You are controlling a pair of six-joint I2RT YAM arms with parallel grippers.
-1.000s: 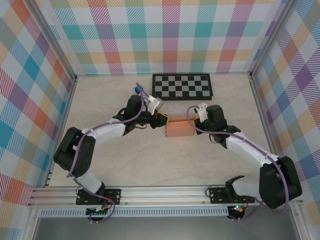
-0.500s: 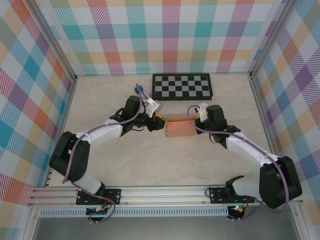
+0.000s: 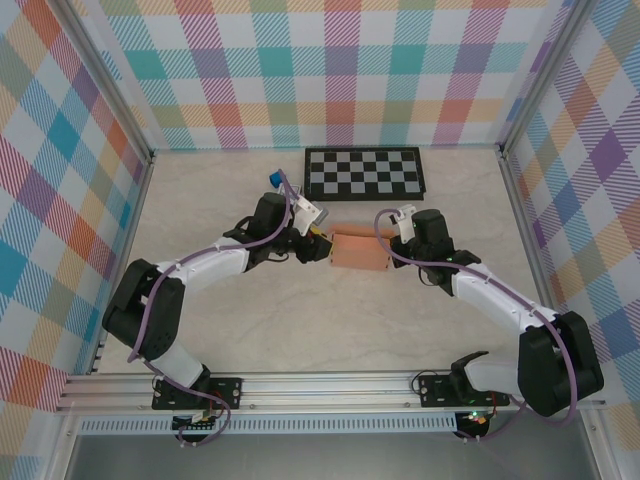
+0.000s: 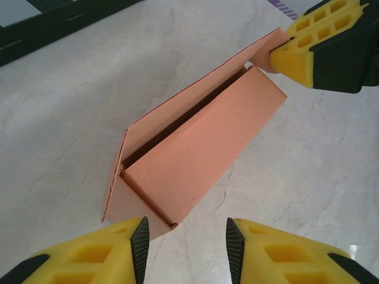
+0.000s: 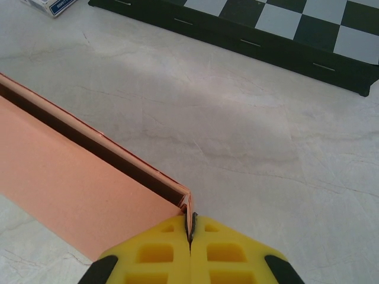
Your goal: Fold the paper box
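Observation:
The salmon-orange paper box [image 3: 360,251] lies mid-table as a long box with its lid flap ajar along the back; a dark slot shows under the flap [image 4: 195,154]. My left gripper [image 3: 319,245] sits just off the box's left end, open, with bare table between its fingers [image 4: 186,239]; the box's near corner lies beside the left fingertip [image 4: 140,236]. My right gripper [image 3: 391,238] is at the box's right end, shut on the corner of the paper box [image 5: 190,223]. That same gripper [image 4: 299,56] pinches the flap's far corner in the left wrist view.
A black-and-white chessboard [image 3: 364,172] lies behind the box [image 5: 266,23]. A small blue thing [image 3: 272,178] sits left of the board, and a blue-and-white card pack [image 5: 52,5] lies at the table's back. Plaid walls enclose three sides.
My left gripper has widened and drawn back off the box's left end. The box has shifted a little toward the back. The right gripper has kept its pinch.

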